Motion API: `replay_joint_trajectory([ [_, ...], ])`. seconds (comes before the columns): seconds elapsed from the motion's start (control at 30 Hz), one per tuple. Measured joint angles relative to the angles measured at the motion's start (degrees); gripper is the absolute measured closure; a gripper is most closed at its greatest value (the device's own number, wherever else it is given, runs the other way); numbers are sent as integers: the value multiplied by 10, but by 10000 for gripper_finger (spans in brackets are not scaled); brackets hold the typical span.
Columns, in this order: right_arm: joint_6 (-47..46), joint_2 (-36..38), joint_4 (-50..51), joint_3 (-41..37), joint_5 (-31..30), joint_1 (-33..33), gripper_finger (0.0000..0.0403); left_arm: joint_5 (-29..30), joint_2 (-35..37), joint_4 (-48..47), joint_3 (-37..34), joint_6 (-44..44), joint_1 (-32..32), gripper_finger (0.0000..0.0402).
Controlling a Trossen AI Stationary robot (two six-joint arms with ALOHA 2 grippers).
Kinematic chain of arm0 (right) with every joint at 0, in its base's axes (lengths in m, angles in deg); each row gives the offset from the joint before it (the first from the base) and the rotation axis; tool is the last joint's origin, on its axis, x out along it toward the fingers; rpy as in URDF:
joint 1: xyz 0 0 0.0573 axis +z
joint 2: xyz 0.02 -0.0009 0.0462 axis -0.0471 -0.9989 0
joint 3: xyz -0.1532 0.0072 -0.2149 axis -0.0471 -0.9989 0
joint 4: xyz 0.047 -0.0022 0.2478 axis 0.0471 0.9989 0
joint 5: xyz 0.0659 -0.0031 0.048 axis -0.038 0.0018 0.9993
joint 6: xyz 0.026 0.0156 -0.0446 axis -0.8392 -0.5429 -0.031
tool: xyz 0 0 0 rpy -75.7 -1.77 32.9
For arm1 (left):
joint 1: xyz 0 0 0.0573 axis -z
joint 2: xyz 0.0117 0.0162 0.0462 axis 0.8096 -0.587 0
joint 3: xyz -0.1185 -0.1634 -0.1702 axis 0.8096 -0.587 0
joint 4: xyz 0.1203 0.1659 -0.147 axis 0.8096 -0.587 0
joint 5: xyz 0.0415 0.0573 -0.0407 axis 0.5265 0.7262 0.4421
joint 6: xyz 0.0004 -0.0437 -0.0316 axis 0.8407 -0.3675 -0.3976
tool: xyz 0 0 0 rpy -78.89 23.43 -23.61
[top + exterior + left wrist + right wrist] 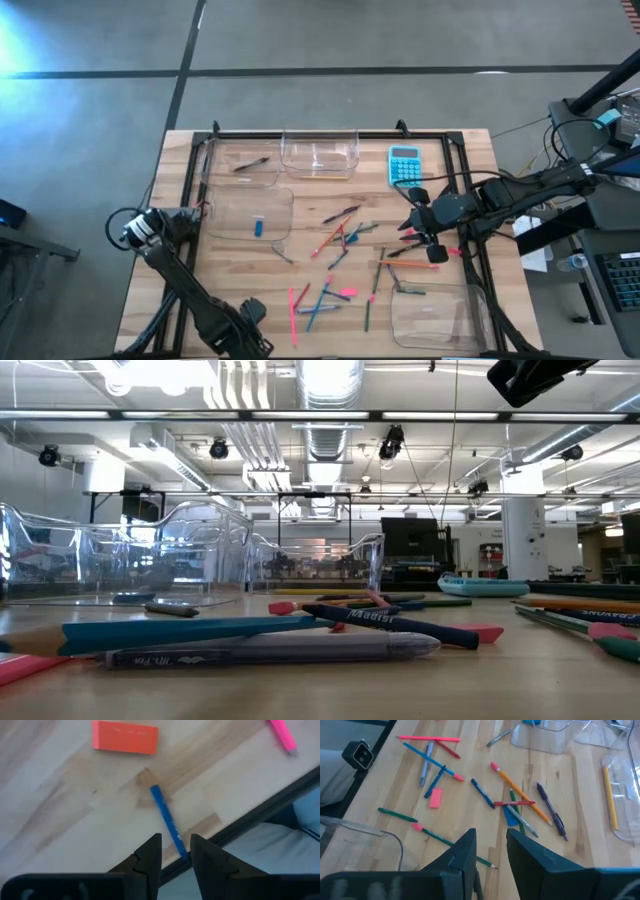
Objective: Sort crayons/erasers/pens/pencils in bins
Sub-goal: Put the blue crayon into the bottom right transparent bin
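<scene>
Loose pens, pencils and crayons (340,240) lie scattered over the middle of the wooden table. One pink eraser (125,737) lies flat near the front, and a blue eraser (258,227) lies in a clear bin (250,215). My left gripper (175,854) points down near the table's front edge. It is open by a narrow gap over the near end of a blue stick (165,817), which lies flat on the wood. My right gripper (490,847) hangs open above the right part of the scatter with nothing between its fingers.
Two more clear bins (240,165) (320,155) stand at the far edge; the left one holds a dark pen. Another bin (440,315) stands at the near right. A turquoise calculator (405,165) lies at the back. A black rail (260,815) runs along the table's front edge beside my left gripper.
</scene>
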Motion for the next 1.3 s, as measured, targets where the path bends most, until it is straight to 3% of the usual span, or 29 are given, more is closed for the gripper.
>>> replay_joint_trajectory([
  [0.37, 1, 0, 0, 0, 0, 0, 303, 6, -28, 36, -6, -3, 2, 310],
  [0.77, 1, 0, -1, 0, -1, 0, 303, -9, -60, 47, -16, -3, 2, 237],
  [0.97, 4, 0, -13, 0, -2, 0, 303, -21, -72, 49, -20, -3, 1, 232],
  [1.1, 5, 0, -14, 0, -2, 0, 303, -29, -85, 40, -22, 2, -1, 258],
  [1.3, 5, 0, -14, 0, -4, 0, 303, -43, -92, 34, -32, 18, -1, 352],
])
